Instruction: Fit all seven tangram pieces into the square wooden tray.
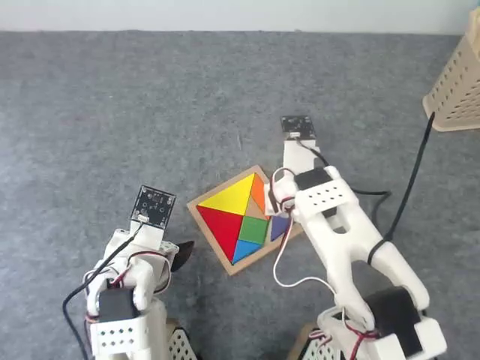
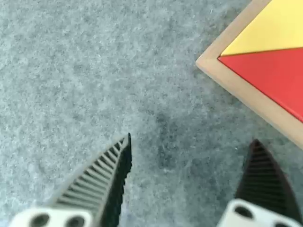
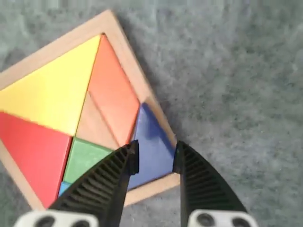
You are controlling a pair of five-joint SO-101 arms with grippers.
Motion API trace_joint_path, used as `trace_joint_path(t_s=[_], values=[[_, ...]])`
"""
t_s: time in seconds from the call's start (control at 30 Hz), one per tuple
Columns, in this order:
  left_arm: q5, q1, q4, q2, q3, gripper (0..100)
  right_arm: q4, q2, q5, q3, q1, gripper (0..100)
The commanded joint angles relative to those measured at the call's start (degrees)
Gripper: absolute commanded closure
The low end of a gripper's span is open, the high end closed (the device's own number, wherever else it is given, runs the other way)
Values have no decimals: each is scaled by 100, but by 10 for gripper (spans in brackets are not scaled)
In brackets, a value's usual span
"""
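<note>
The right gripper (image 3: 155,153) is pinching the purple triangle (image 3: 151,135), its two black fingers pressing in on the piece's opposite edges. The piece is sitting at the corner of the square wooden tray (image 3: 124,40) closest to this gripper, against the rim; I cannot tell whether it is lying flat. Just ahead of the fingertips a bare triangular patch of tray floor (image 3: 97,125) is showing. The green square (image 3: 85,158) is sitting beside one finger, touching the blue piece (image 3: 64,188). Beyond these, the orange piece (image 3: 111,90), yellow triangle (image 3: 52,90) and red triangle (image 3: 33,146) are lying flat in the tray. The left gripper (image 2: 191,139) is hanging over the grey mat (image 2: 71,71), fingers spread wide apart and gripping nothing, with a tray corner lying just ahead, off to one side.
</note>
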Motion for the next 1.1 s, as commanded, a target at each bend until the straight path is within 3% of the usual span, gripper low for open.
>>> trace_joint_path(t_s=[0.0, 0.3, 0.7, 0.8, 0.9, 1.0, 1.07], values=[[-26, 26, 0, -79, -31, 647, -418, -277, 88, 62, 338, 873], [-26, 26, 0, -79, -31, 647, -1376, -277, 97, 765, 84, 873], [-26, 26, 0, -79, -31, 647, -1358, -347, 97, 932, -180, 873], [-26, 26, 0, -79, -31, 647, -1367, -347, 105, 932, -180, 919], [-26, 26, 0, -79, -31, 647, -1429, -347, 545, 932, -180, 991], [-26, 26, 0, -79, -31, 647, -1490, -347, 1081, 932, -163, 991], [-26, 26, 0, -79, -31, 647, -1490, -391, 1020, 932, -66, 992]])
